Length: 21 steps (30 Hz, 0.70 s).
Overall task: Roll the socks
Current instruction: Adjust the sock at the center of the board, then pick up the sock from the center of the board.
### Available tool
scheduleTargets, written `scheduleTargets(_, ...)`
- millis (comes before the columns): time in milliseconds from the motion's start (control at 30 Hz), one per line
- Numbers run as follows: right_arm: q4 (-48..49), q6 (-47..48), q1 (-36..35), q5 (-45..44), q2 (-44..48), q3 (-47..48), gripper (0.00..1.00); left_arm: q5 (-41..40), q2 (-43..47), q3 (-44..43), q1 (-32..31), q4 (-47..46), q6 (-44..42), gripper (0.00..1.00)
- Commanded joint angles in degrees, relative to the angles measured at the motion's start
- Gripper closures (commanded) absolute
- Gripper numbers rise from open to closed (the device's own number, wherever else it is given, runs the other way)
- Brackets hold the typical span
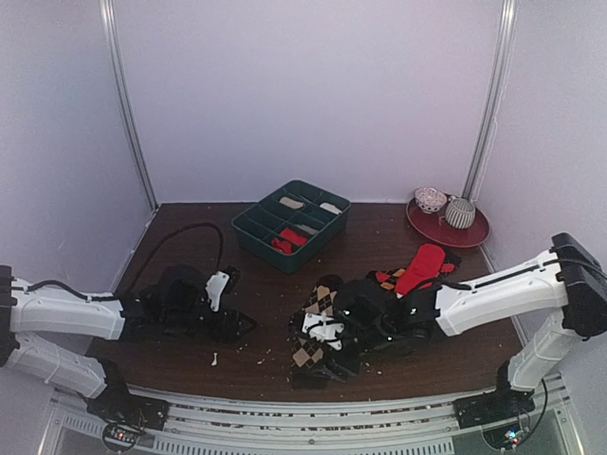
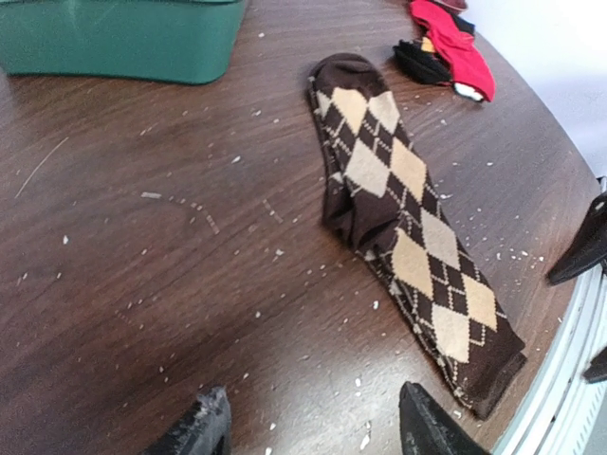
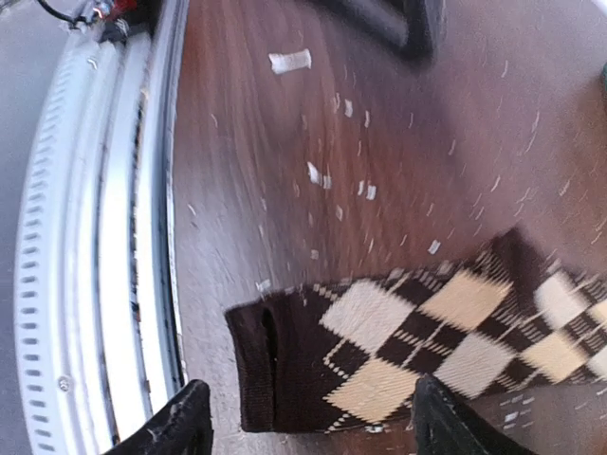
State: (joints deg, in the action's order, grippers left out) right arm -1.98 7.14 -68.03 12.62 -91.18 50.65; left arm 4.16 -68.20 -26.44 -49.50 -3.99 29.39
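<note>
While overhead obscures them, wrist views show left claw (image 2: 311, 391), right claw (image 3: 311, 384) agape, empty; argyle sock (image 2: 410, 223) flat

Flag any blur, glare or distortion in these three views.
Top external: dim, soft; the right hand blends into the argyle sock. Left wrist: sharp, sheen on the table, fisheye bending at edges. Right wrist: blurred, white specks smeared.

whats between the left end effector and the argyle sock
Nothing but bare dark tabletop scattered with small white flecks lies between the left end effector and the argyle sock. The left wrist view shows this.
</note>
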Motion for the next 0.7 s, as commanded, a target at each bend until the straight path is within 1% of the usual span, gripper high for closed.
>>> scheduleTargets(0, 4.7, 5.2, 0.2, 0.3, 8.7, -6.9, 0.25, 2.7, -1.0, 0.5, 0.0, -8.0, -3.5, 0.4)
scheduleTargets(67, 9.1, 5.5, 0.3, 1.9, 10.6, -11.5, 0.24, 2.8, -1.5, 0.9, -0.1, -9.3, -4.1, 0.39)
scheduleTargets(133, 13.3, 5.0, 0.1, 3.9, 10.7, -14.2, 0.24, 2.9, -2.3, 1.2, -0.3, -10.6, -4.7, 0.39)
scheduleTargets(333, 25.1, 6.3, -0.3, 2.4, 9.6, -19.3, 0.25, 2.6, -4.4, 2.0, -0.9, -13.9, -7.1, 0.36)
scheduleTargets(533, 28.9, 8.3, -0.3, 5.4, 3.8, -19.1, 0.28, 2.7, -6.1, 2.7, -1.0, -16.8, -8.0, 0.35)
scheduleTargets(667, 30.1, 9.0, -0.4, 7.2, -1.1, -18.1, 0.31, 2.9, -7.5, 2.6, -1.0, -17.2, -8.2, 0.35)
